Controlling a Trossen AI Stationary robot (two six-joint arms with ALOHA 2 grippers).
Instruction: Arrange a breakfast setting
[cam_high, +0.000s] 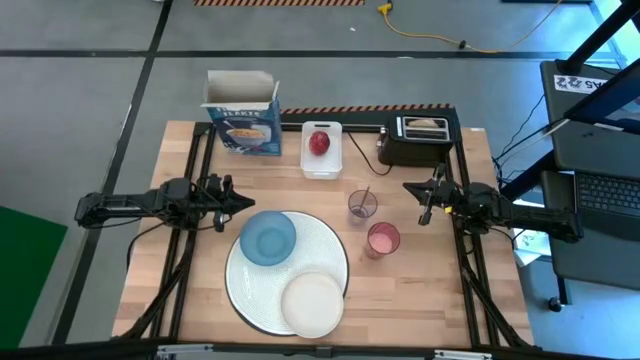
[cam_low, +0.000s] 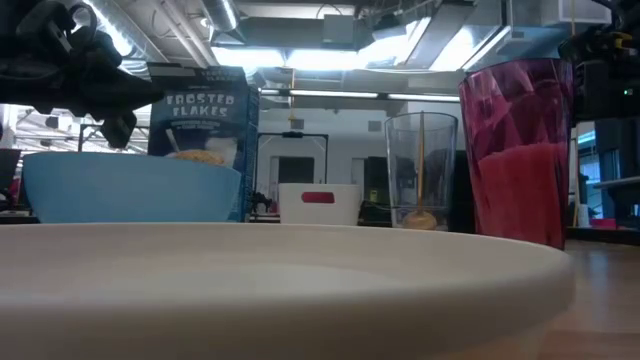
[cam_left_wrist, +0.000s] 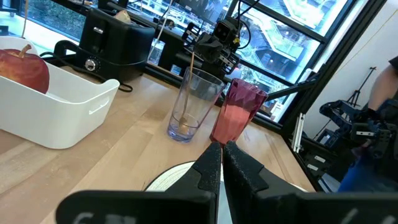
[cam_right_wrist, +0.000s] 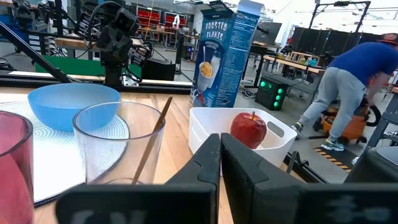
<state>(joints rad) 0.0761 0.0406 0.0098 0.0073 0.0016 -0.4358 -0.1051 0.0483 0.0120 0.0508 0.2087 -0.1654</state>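
The big white plate (cam_high: 262, 292) lies at the table's near middle. The blue bowl (cam_high: 268, 238) stands on its far left part, and the small cream plate (cam_high: 312, 303) lies on its near right edge. The red apple (cam_high: 318, 143) sits in the white tray (cam_high: 322, 168). The toasted bread (cam_high: 425, 124) sticks out of the black toaster (cam_high: 417, 148). A clear tinted cup (cam_high: 362, 206) holds the wooden spoon (cam_left_wrist: 188, 87); a pink cup (cam_high: 383, 240) stands near it. My left gripper (cam_high: 243, 200) hovers shut and empty just left of the bowl. My right gripper (cam_high: 409, 188) hovers shut and empty right of the clear cup.
A blue cereal box (cam_high: 242, 118) stands at the far left of the table, beside the tray. The toaster's cord (cam_high: 362, 150) runs between the tray and the toaster. A person (cam_right_wrist: 348, 93) bends over in the room beyond the table. Bare wood lies at the table's left and right sides.
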